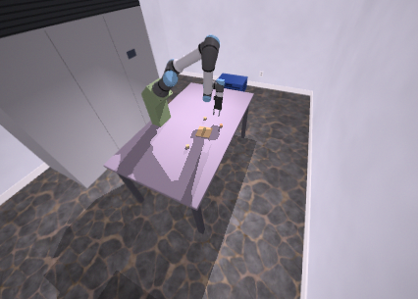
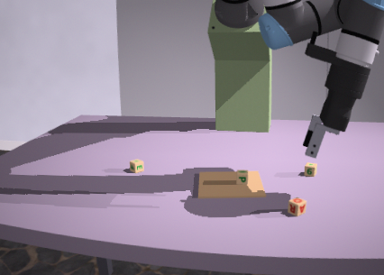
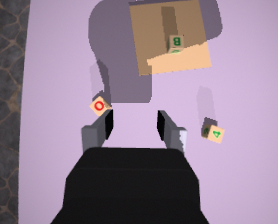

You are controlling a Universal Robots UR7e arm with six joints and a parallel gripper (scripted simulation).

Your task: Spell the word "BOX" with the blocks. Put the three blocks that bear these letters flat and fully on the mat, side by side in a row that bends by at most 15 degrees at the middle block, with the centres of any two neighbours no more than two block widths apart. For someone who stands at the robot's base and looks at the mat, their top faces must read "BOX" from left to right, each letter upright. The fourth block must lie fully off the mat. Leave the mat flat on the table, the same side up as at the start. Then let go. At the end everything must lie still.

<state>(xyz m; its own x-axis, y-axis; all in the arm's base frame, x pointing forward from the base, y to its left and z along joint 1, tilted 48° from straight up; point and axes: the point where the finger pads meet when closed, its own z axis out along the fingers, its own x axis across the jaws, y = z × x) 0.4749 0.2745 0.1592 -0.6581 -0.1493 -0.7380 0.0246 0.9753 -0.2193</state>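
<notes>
The tool (image 1: 216,113) (image 2: 311,148) (image 3: 135,119) is hovering, spread and empty; off the mat (image 1: 208,135) (image 2: 212,191) (image 3: 147,45), the O block (image 1: 221,125) (image 2: 297,206) (image 3: 99,106) is sitting askew, so unaligned fingers are risking corner contact and twisting.

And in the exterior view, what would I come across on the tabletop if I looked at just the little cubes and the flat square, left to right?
A block with a green E, then the orange mat, then the block with red letters, then the block with a green 6 on its side. I leave out the block standing on the mat, since the two overlap.
</notes>
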